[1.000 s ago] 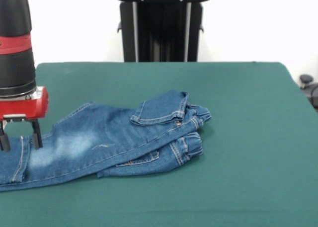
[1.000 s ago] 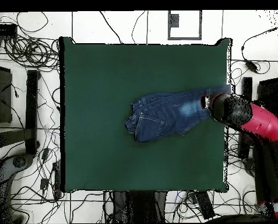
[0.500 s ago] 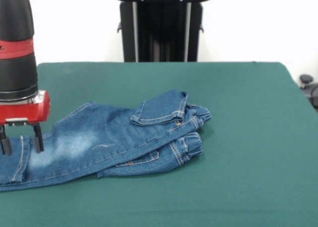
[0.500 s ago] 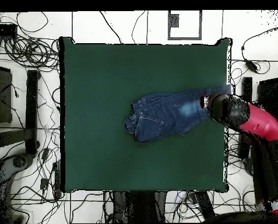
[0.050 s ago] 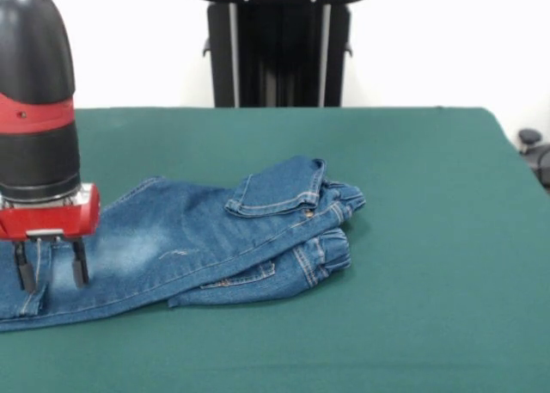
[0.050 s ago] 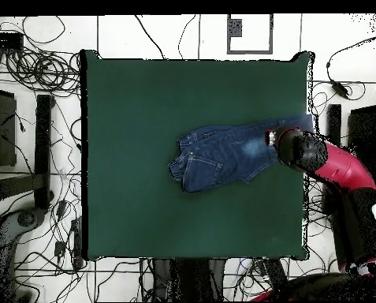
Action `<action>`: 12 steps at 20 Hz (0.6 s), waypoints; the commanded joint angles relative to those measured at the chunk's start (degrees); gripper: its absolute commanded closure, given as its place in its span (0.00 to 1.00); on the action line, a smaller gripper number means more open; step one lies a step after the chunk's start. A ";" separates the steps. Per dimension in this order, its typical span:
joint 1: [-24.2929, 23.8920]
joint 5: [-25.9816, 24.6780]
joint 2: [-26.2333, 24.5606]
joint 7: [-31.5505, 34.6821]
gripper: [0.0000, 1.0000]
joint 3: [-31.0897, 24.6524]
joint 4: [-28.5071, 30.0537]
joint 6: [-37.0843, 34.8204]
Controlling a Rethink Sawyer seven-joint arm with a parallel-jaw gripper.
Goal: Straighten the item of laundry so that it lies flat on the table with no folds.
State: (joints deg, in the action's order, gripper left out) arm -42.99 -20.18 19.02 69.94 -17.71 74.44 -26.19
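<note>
The item of laundry, a pair of small blue jeans [image 5: 206,238] [image 6: 222,154], lies on the green table [image 5: 412,238] [image 6: 159,102]. Its waist end is folded over on itself at the right of the front view, and its legs run off the picture's left edge. My gripper [image 5: 51,271] [image 6: 274,142] hangs open just above the leg end of the jeans, with its two black fingers [image 5: 79,264] pointing down. Nothing is between the fingers.
Many cables [image 6: 33,229] and dark stands lie on the floor around the table in the overhead view. The jeans' legs reach close to the table's right edge [image 6: 307,126] there. A black post [image 5: 279,45] stands beyond the table's far side.
The gripper has moved a little to the right and nearer in the front view, further over the jeans' legs, and sits slightly lower. The jeans have not moved.
</note>
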 commanded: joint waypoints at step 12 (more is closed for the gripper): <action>1.42 -0.54 -6.05 4.30 0.00 -2.78 0.34 2.21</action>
State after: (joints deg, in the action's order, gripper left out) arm -43.03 -20.17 17.99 69.94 -17.72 74.06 -25.51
